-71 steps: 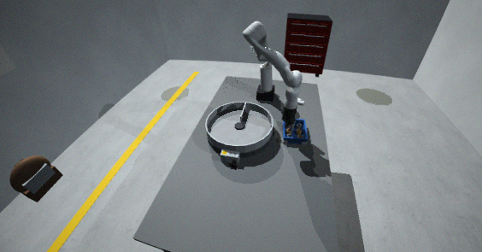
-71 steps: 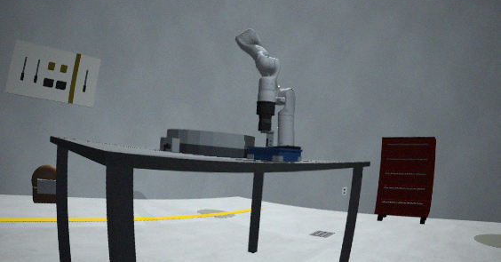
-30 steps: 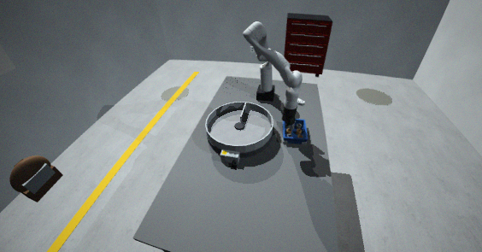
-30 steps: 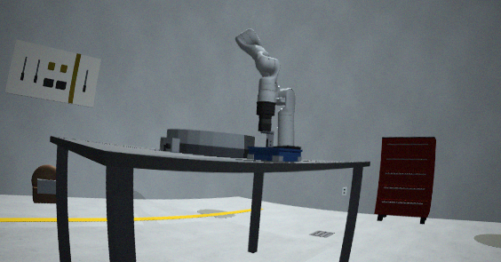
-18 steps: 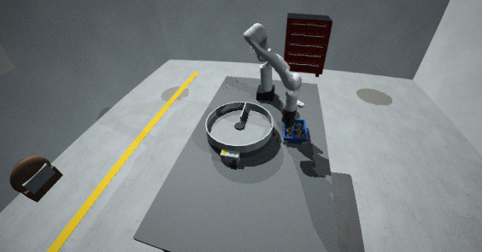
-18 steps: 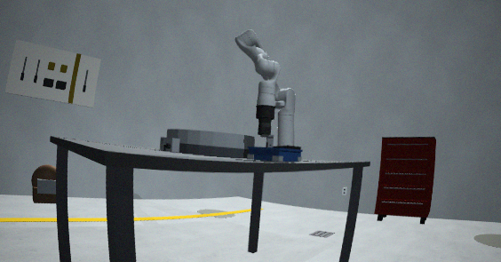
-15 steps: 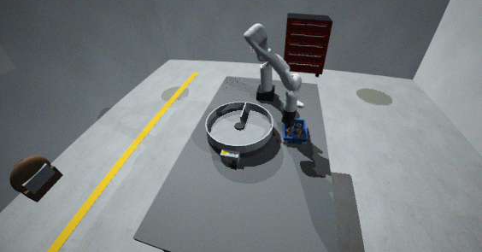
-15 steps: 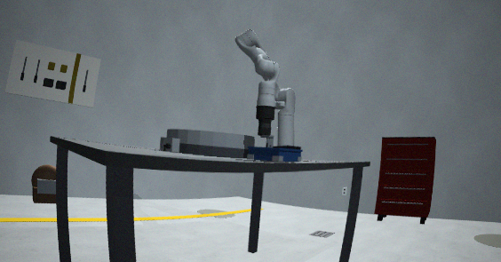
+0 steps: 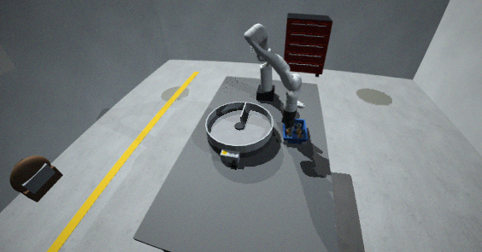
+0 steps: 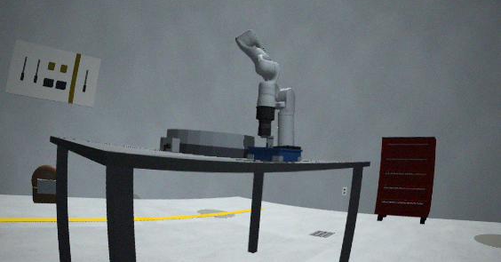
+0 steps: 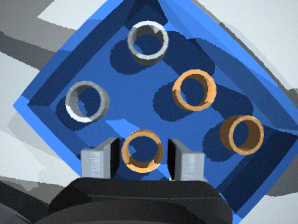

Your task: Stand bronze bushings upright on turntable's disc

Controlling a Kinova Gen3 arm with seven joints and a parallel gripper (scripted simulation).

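Your fingers stand apart, one on each side of a bronze bushing point(image 11: 131, 150) upright in the blue crate point(image 9: 304, 140) point(image 10: 290, 154) point(image 11: 37, 92), beside the turntable point(image 9: 241, 143) point(image 10: 209, 143). Close off-centre and one finger could strike the rim, tipping the sleeve; a shallow grip could let it slip as you lift over the turntable's wall. Counted in the crate: three bronze bushings, two steel bushings point(image 11: 131, 42) upright among them; one turntable, no bushing visible on its disc point(image 9: 222, 130).
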